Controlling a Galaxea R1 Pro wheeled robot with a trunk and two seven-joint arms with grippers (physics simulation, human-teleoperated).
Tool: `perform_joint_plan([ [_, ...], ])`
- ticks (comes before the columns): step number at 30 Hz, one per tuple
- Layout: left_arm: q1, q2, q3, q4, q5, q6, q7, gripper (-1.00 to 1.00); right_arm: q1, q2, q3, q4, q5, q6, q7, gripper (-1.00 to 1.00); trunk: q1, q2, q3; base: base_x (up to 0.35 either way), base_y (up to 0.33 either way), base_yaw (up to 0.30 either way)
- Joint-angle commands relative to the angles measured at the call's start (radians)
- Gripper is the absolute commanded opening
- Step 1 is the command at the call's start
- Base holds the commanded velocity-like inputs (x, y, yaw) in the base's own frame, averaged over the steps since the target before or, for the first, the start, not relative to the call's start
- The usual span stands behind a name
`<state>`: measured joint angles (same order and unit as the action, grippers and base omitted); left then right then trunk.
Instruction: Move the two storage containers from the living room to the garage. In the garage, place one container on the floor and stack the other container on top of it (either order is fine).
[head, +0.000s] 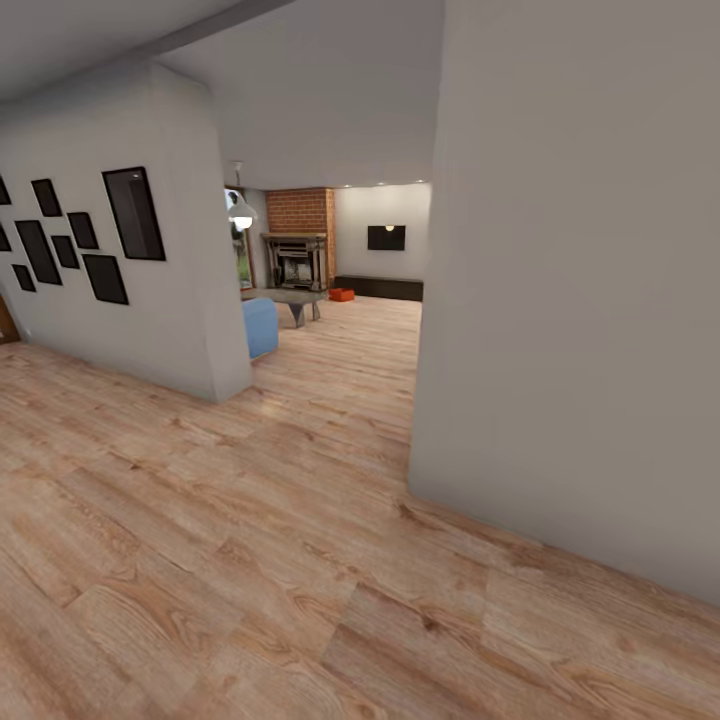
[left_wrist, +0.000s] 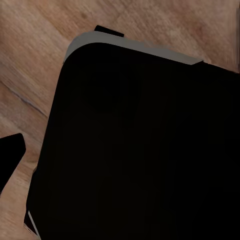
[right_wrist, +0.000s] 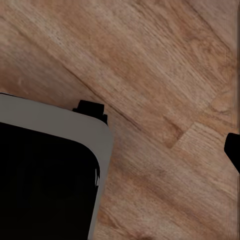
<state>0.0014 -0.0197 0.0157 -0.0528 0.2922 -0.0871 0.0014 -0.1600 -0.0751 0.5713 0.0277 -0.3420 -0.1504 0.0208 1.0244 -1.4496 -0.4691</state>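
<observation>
Black, grey-rimmed robot body seen from both wrist cameras

In the left wrist view a large matte black slab with a broadly rounded corner has a thin light-grey rim along its edge, a small black tab jutting past that rim, and a pale sliver at its lower corner. A separate black pointed piece enters at the picture's edge; what part it is cannot be told. In the right wrist view the same kind of body shows a wider light-grey band wrapping a rounded corner around a black inner face, with a small black block on the rim, and a dark tip at the picture's edge.
</observation>
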Motion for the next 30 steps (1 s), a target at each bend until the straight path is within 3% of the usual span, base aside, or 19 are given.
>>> perform_joint_plan([
  [1,0.0,0.0,0.001,-0.001,0.004,-0.002,0.0,1.0,-0.001,0.0,0.009,0.003,-0.009,-0.005,0.002,1.0,0.001,0.0,-0.001,0.323,0.0,0.0],
  [13,0.0,0.0,0.001,-0.001,0.004,-0.002,0.0,1.0,-0.001,0.002,0.007,0.003,-0.009,-0.004,0.002,1.0,0.001,0.0,-0.001,0.323,0.0,0.023],
  [30,0.0,0.0,0.001,-0.001,0.004,-0.002,0.0,1.0,-0.001,-0.002,0.005,0.003,-0.009,-0.006,0.002,1.0,0.001,0.0,-0.001,0.323,0.0,0.256],
])
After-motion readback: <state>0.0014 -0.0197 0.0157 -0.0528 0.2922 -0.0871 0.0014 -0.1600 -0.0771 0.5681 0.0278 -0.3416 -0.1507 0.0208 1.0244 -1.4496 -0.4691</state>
